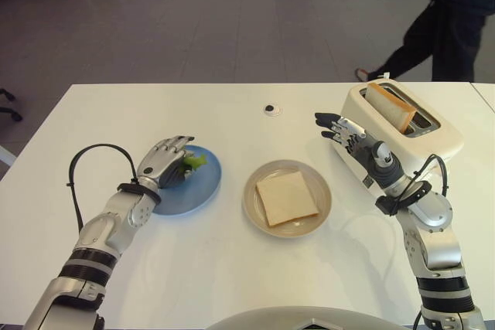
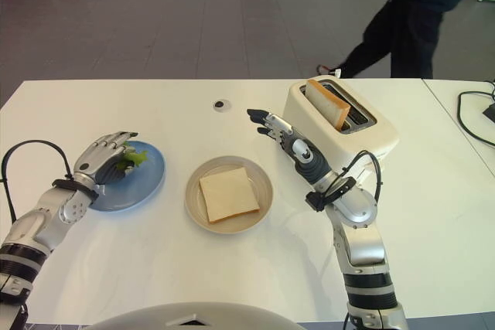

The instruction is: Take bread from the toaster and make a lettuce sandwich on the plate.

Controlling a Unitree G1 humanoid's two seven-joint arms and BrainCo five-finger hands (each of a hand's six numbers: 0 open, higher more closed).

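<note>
Left eye view puts the bread slice (image 1: 286, 199) flat in the middle of the beige plate (image 1: 251, 206), so the sandwich has its base and nothing on top of it yet. The lettuce (image 1: 194, 162) lies to the left of the plate on a blue dish (image 1: 197, 191), whose rim sits near the plate's rim without touching it. The left hand (image 1: 162, 160) rests over the far-left part of that dish, its fingers nearly straight and open around the leaf; green pokes out past the fingertips on the side facing the plate. The leaf looks to be on the dish rather than lifted.

To the right of the plate and a little farther back stands the toaster (image 1: 441, 148), with a second slice (image 1: 390, 107) sticking up out of its slot, tilted. Between plate and toaster the right hand (image 1: 346, 135) hangs above the table with fingers stretched out and slightly spread, holding nothing, just beside the toaster's near wall. Beyond the plate, well apart from it, a small dark button-like thing (image 1: 270, 109) sits on the white table (image 1: 232, 268).

By my reading, the step in hand is the lettuce pickup. The next move calls for a firm enough pinch to raise the limp leaf clear of the dish, then a carry rightward to lay it on the slice on the plate. The toaster slice comes after, and the right hand is well placed for it.
</note>
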